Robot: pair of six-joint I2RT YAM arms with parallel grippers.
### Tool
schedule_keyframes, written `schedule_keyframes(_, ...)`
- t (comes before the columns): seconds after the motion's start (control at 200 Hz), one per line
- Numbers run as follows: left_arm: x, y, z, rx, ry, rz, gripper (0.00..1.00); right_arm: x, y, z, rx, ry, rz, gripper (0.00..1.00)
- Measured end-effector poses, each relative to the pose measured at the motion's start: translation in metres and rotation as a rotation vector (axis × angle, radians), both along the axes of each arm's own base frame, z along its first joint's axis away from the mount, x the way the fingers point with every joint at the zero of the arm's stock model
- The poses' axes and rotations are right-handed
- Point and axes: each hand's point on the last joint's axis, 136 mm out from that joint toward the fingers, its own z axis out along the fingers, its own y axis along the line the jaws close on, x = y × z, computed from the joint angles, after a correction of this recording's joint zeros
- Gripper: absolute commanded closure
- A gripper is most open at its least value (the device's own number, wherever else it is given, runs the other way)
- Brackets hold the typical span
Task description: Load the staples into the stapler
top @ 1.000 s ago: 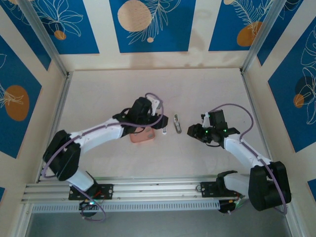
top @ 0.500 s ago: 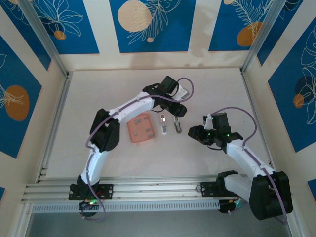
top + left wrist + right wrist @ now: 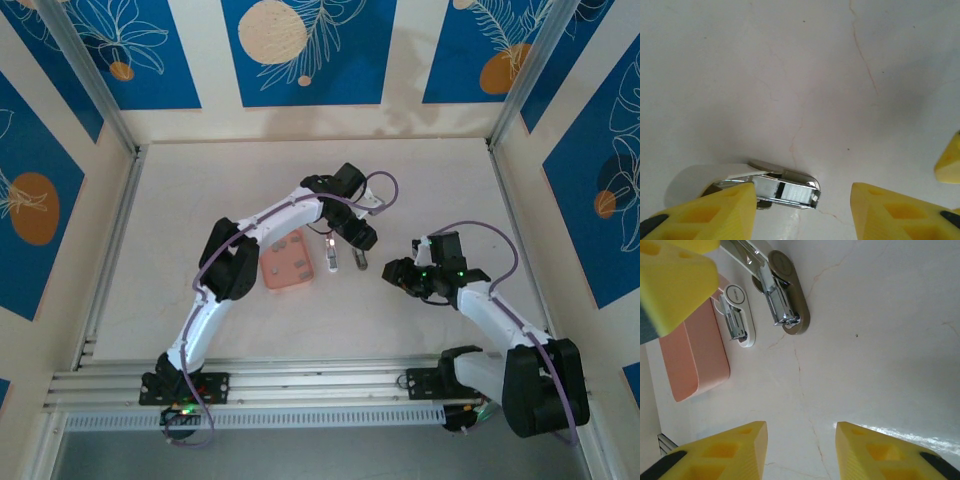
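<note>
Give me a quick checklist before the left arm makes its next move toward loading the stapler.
1. Left gripper open: ok.
2. Grey metal staple strips picked up: not ok, they lie in the salmon-pink rectangular tray.
3. Small white stapler has its chrome mechanism exposed: ok.
4. Chrome part between the left fingers belongs to that stapler: cannot tell.
5. Right gripper open, apart from the stapler: ok.

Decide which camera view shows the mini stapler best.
Right wrist: the stapler lies close and unblocked beside the tray, its metal channel showing. Top external shows it tiny. Left wrist's metal piece cannot be identified.
</note>
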Motion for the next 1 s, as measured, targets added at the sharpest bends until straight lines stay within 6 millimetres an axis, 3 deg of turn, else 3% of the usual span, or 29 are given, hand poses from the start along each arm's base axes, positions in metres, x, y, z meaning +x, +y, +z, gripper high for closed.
schedule_keyframes(0.29, 0.004, -0.001, 0.007, -0.009, -0.031, 0.004, 0.45, 0.000, 0.003, -0.001, 0.014, 0.007, 0.009, 0.59)
schedule_keyframes(0.6, 0.043, 0.001, 0.029, -0.026, -0.185, 0.114, 0.42, 0.000, 0.004, 0.000, 0.023, 0.005, 0.015, 0.58)
schedule_keyframes(0.84, 0.059, 0.004, 0.027, -0.005, -0.221, 0.155, 0.43, 0.000, 0.004, 0.000, 0.023, 0.007, 0.015, 0.58)
schedule_keyframes(1.0, 0.062, -0.002, 0.012, -0.003, -0.195, 0.143, 0.44, 0.000, 0.004, 0.000, 0.023, 0.007, 0.015, 0.58)
